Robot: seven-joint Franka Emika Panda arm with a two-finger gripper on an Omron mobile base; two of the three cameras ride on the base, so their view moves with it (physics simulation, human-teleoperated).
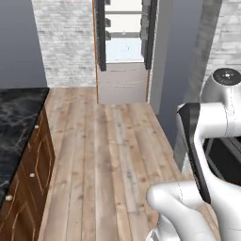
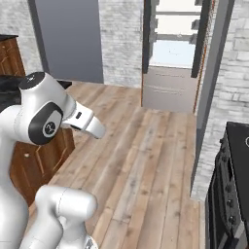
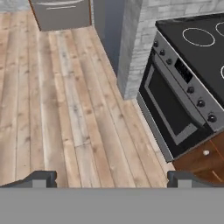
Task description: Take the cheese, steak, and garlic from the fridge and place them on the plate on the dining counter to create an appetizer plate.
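The fridge (image 1: pixel 123 52) stands open at the far end of the wooden floor, with dark doors swung wide, white shelves, a pale blue box and grey lower drawers; it also appears in the right base view (image 2: pixel 174 53), and its grey drawer front (image 3: pixel 61 13) shows in the hand view. Cheese, steak and garlic are too small to make out on the shelves from here. The plate is out of view. My gripper (image 3: pixel 113 179) hangs open over bare floorboards, well short of the fridge, with nothing between its fingertips (image 3: pixel 41 177).
A black veined counter top over a brown wood front (image 1: pixel 21 122) runs along the left; whether it is the dining counter I cannot tell. An oven with a black cooktop (image 3: pixel 188 74) stands on the right beside a grey brick pillar (image 3: pixel 133 48). The plank floor (image 1: pixel 108 155) between them is open.
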